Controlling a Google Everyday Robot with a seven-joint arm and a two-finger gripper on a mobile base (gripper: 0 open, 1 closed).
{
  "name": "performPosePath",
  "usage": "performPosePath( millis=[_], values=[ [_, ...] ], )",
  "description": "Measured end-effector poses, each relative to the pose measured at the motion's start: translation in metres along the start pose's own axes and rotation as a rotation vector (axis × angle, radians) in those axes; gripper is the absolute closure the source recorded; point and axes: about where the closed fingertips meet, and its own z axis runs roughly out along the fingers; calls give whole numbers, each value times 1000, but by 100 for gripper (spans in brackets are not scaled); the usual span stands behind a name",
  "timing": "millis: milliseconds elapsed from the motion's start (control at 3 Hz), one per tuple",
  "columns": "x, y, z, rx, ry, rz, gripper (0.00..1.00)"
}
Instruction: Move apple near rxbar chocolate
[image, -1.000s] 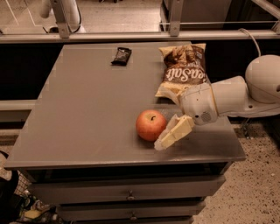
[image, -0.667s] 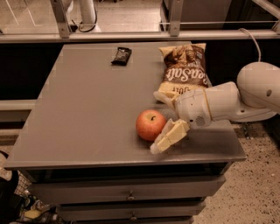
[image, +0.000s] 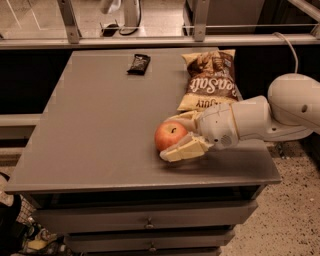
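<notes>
The grey table (image: 100, 130) fills most of the camera view, with drawers (image: 145, 220) in its front face and a metal railing (image: 150, 41) running behind its far edge. The white robot arm (image: 280, 112) enters from the right-hand side of the view and reaches across the table's near right part. A tan-and-brown chip bag (image: 210, 80) lies flat on the far right portion of the tabletop, its lower end just beside the arm's wrist. The gripper (image: 167, 139) is low over the tabletop at the near right, jaws spread apart and straddling the apple; one finger (image: 182, 150) lies along the fruit's near side and appears to touch it, the other sits behind it toward the chip bag. The apple (image: 170, 136) rests on the tabletop between the jaws, stem uppermost, close to the near edge and just below the chip bag. The rxbar chocolate (image: 138, 64), in a black wrapper, lies flat near the far edge of the table, left of the chip bag and well apart from the apple.
</notes>
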Motion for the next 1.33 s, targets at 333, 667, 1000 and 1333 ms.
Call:
performPosePath(
  millis=[333,667,1000,1333],
  values=[
    [-1,1,1,-3,0,-2,72],
    [-3,2,4,-8,1,-6,100],
    [-3,2,4,-8,1,-6,100],
    [-23,-18,-16,30,17,10,100]
  ],
)
